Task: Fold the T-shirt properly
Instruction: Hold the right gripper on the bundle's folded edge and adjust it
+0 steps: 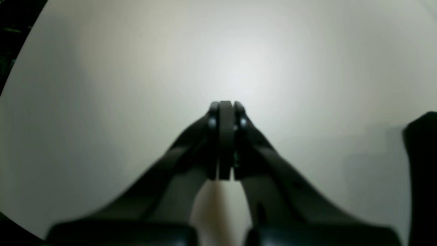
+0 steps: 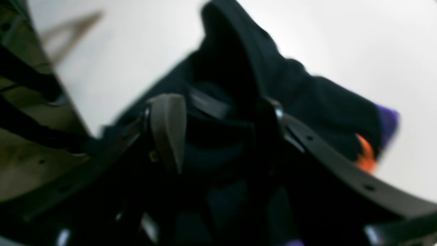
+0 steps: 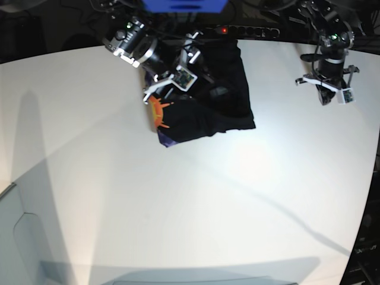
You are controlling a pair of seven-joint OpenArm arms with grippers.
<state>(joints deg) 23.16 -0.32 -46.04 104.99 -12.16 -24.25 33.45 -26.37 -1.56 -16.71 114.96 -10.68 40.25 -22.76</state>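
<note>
T-shirt (image 3: 211, 98) bunched at table's (image 3: 190, 208) far edge. Right gripper (image 2: 218, 116) directly over it, jaws apart, cloth seemingly between them—blurred. Left gripper (image 1: 225, 112) closed, empty, well apart.

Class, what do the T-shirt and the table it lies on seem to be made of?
T-shirt: soft matte black cloth, likely knit cotton; it bunches and folds, with an orange and purple print.
Table: smooth, hard off-white surface, perhaps laminate; it shows soft glare and clean shadows.
</note>
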